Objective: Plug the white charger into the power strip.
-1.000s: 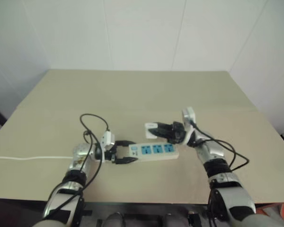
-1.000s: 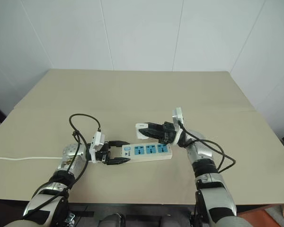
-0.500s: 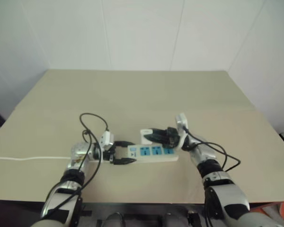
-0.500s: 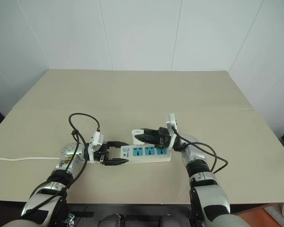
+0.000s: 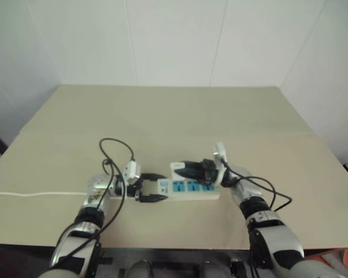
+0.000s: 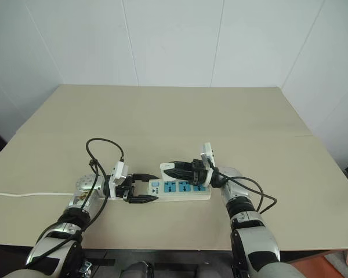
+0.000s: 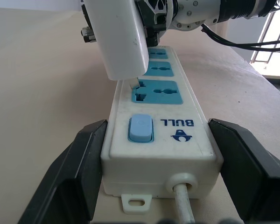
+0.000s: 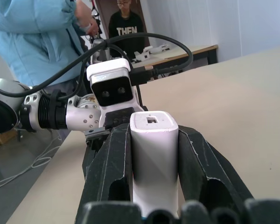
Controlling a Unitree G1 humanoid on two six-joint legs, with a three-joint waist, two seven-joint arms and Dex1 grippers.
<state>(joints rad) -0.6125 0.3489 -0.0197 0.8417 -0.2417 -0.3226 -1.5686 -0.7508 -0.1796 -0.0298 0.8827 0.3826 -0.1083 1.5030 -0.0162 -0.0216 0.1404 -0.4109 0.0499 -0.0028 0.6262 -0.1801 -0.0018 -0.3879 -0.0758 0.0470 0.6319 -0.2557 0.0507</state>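
Claws level, inward: left [image 7: 154, 186] clamps power strip [image 7: 158, 135], right [image 8: 154, 182] clamps white charger [image 8: 154, 154].

Beige table [image 6: 180, 116]; white power strip [image 6: 180, 189] lying flat near front edge, thin cord [image 6: 23, 194] trailing left.

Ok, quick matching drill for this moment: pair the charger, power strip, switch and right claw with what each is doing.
Things:
1. charger
2. power strip
3. switch
4. right claw

States:
A. flat on the table, clamped at its cord end by the left claw
B. blue, beside the first outlet
C. shut on the charger
D. prongs at the first outlet

Pairs: 1-D, 2-A, 3-B, 4-C
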